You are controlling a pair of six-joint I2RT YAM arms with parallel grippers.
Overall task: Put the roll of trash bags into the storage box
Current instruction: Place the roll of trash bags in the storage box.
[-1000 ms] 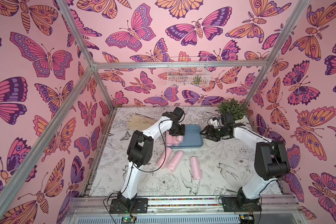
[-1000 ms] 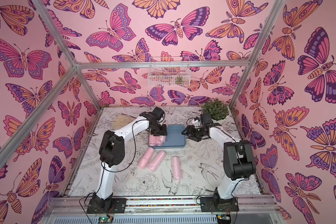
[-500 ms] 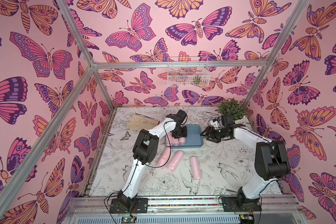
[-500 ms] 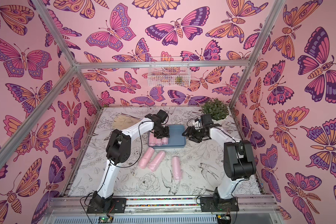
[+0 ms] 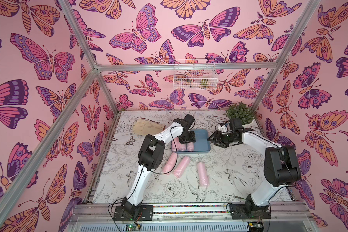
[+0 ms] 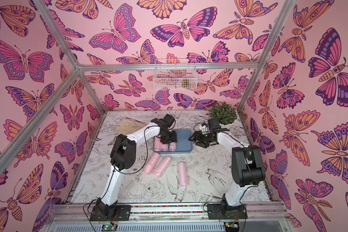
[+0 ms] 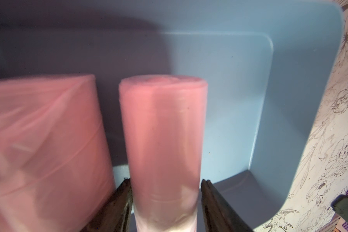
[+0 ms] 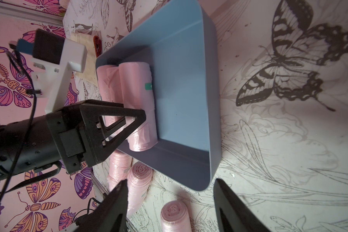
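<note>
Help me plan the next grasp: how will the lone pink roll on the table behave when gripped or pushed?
Likely to roll sideways if nudged: the roll is a cylinder lying on its side. Probably soft and maybe slippery, since it looks like thin, wrinkled plastic film.

Wire basket (image 5: 194,75) on back wall (image 5: 149,84); potted plant (image 5: 240,112); tan gloves (image 5: 148,127).

neighbouring roll (image 7: 44,140) blurred, wire basket (image 5: 194,74) contents unclear

The left arm (image 5: 165,134) reached farther over the box (image 5: 201,140). Its elbow swung toward the middle, and the left gripper (image 7: 166,192) brought the roll (image 7: 163,130) lower, next to the other rolls (image 5: 177,146) at the box's left end.
</note>
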